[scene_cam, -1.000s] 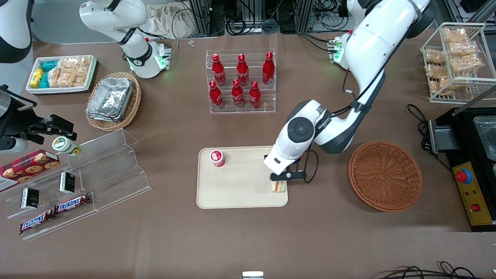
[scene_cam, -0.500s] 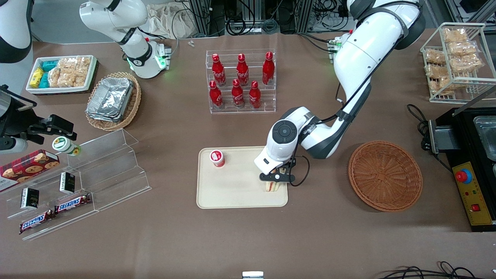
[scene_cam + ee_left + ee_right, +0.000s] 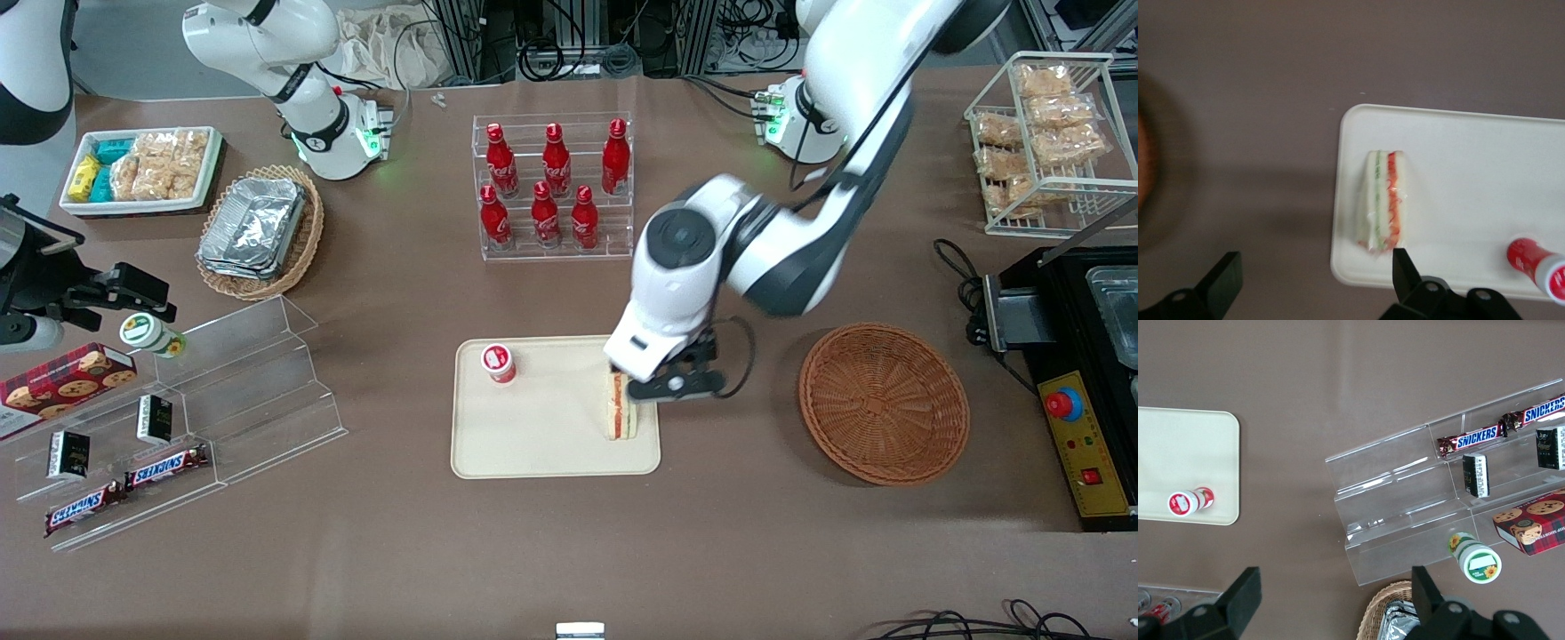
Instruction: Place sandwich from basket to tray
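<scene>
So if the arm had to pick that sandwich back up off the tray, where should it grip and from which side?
Probably from straight above, closing on the two white bread faces across the layers. The sandwich stands on edge on the tray near its rim, filling stripes facing up, so both flat faces look free. The gripper hangs open above it.

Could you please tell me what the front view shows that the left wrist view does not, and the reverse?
Only the front view shows the whole basket, with nothing in it, the rack of red bottles and the working arm.

Both views show the gripper open above the table, clear of the sandwich.

Both show the sandwich lying on the tray, near the tray's edge toward the working arm's end, and a small red-and-white container on the same tray.
</scene>
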Action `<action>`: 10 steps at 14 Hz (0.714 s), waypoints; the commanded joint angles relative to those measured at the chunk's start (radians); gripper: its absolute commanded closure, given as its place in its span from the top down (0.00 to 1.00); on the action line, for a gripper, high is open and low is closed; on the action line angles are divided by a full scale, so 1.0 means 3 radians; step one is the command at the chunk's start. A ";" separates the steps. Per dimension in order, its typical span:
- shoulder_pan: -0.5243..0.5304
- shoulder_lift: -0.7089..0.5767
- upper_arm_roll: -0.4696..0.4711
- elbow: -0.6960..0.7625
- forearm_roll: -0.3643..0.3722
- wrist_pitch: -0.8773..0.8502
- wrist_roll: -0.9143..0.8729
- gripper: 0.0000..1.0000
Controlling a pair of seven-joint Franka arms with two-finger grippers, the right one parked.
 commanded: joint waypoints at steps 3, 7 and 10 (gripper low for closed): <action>0.0640 -0.0849 0.0011 -0.0149 -0.0622 -0.0856 0.1177 1.00; 0.1275 -0.1024 0.0017 -0.0148 -0.0771 -0.0990 0.2130 1.00; 0.1485 -0.1381 0.0022 -0.0189 -0.0837 -0.1490 0.2295 1.00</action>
